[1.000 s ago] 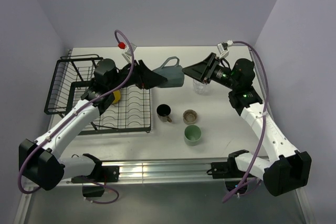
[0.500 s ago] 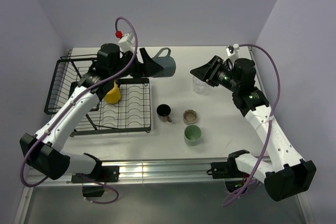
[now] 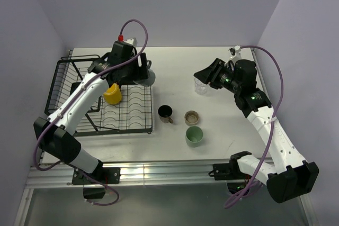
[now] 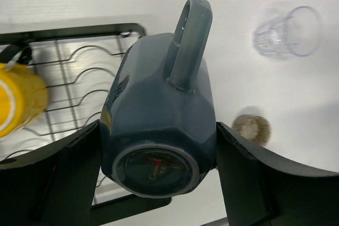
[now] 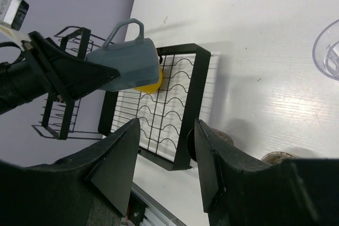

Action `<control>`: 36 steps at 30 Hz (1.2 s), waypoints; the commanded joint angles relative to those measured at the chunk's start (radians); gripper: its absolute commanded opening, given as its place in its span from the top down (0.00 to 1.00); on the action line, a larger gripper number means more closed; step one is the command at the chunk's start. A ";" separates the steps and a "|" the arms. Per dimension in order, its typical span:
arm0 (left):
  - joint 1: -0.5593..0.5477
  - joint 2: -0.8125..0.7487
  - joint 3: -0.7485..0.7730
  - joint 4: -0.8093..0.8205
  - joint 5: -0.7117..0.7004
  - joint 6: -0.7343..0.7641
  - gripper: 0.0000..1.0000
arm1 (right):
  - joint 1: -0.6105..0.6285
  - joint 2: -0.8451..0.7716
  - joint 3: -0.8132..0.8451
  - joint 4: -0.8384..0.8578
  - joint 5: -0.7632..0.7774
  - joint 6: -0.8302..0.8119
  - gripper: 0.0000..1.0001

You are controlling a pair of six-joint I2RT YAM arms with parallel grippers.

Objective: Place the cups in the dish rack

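Clearly the grey mug (image 4: 159, 93) is the piece in play: it hangs in the air, tipped on its side with the handle uppermost and its base facing the wrist camera, clamped across the body by the left gripper (image 4: 159, 125). It sits above the far right corner of the dish rack (image 3: 132, 110), partly out over the white table (image 3: 175, 59).

To do this step well, I would carry the mug further in over the wire grid, turn its mouth downward, and lower it until the rim rests between the curved dividers before letting go. Released this close to the edge, it would probably roll off.

A yellow mug (image 3: 112, 94) already lies in the rack just to the left, so the landing spot should keep apart from it.

On the table wait the clear glass (image 3: 201, 86), black mug (image 3: 165, 113), brown cup (image 3: 192, 116) and green tumbler (image 3: 194, 135). Near the glass, the right gripper (image 3: 201, 75) hovers with fingers apart and empty.
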 commanded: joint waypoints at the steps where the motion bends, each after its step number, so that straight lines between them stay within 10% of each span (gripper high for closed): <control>1: 0.001 0.009 0.095 -0.029 -0.121 0.033 1.00 | -0.002 -0.005 0.018 0.006 0.012 -0.032 0.47; 36: 0.006 0.145 -0.015 -0.205 -0.228 0.090 1.00 | 0.006 0.062 0.006 0.018 -0.010 -0.064 0.48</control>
